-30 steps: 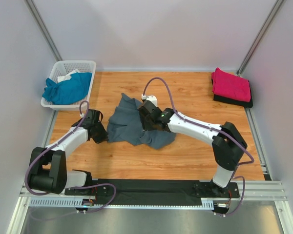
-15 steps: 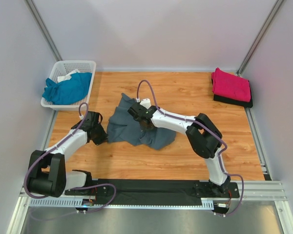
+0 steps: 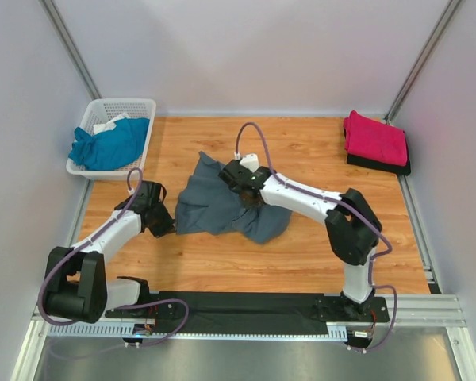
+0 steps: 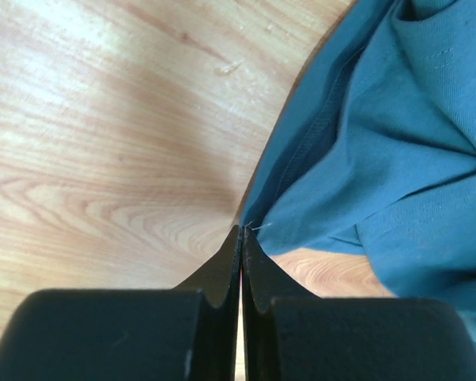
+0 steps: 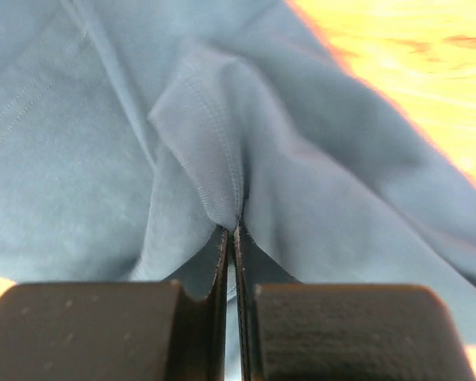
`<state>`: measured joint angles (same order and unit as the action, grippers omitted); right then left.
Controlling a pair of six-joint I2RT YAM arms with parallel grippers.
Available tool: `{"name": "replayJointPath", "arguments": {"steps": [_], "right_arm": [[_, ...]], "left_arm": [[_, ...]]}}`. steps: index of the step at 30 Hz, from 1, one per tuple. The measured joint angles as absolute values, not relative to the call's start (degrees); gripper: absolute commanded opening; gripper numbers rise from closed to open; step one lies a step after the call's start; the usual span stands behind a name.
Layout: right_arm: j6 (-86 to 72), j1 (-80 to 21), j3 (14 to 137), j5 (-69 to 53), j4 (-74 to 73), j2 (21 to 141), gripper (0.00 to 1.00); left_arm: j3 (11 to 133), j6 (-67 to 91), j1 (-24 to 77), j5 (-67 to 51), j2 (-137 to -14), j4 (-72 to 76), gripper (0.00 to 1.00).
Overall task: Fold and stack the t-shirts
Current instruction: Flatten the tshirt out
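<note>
A crumpled slate-grey t-shirt [image 3: 214, 205] lies in the middle of the wooden table. At its left edge my left gripper [image 3: 165, 225] is shut, the fingertips pinching the hem [image 4: 242, 228] where the cloth [image 4: 397, 143] meets the wood. My right gripper [image 3: 246, 197] sits over the shirt's middle, shut on a raised, stitched fold [image 5: 231, 226] of the same cloth [image 5: 79, 159]. A folded magenta t-shirt [image 3: 375, 137] rests on a dark folded garment [image 3: 378, 164] at the back right. A teal t-shirt [image 3: 109, 144] lies bunched in the basket.
The white lattice basket [image 3: 135, 105] stands at the back left corner. White walls and metal posts close in the table on three sides. Bare wood [image 3: 317, 254] shows in front of the grey shirt and to its right.
My right gripper has shut on a fold of the grey shirt, and its arm has shifted over the cloth. The left arm has stayed where it was, shut.
</note>
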<state>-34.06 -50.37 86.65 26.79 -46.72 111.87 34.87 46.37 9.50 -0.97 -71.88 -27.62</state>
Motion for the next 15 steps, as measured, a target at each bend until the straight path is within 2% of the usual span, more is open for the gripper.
{"name": "replayJointPath", "arguments": {"steps": [5, 10, 14, 15], "right_arm": [[-33.76, -45.1, 84.6, 25.98, -47.4, 102.39, 0.0], [-33.17, -38.2, 80.79, 26.3, -47.03, 93.08, 0.0], [-33.19, -34.3, 76.93, 26.06, -46.68, 89.93, 0.0], [-33.21, -33.41, 75.55, 25.85, -46.37, 89.67, 0.0]], "left_arm": [[35.62, 47.55, 9.5, 0.54, -68.64, -32.18, 0.0], [35.59, 49.19, 9.47, 3.79, -59.53, -36.97, 0.0], [35.48, 48.95, 9.5, 4.21, -54.35, -38.48, 0.0], [35.31, 48.47, 9.47, 3.64, -53.52, -38.06, 0.04]]}}
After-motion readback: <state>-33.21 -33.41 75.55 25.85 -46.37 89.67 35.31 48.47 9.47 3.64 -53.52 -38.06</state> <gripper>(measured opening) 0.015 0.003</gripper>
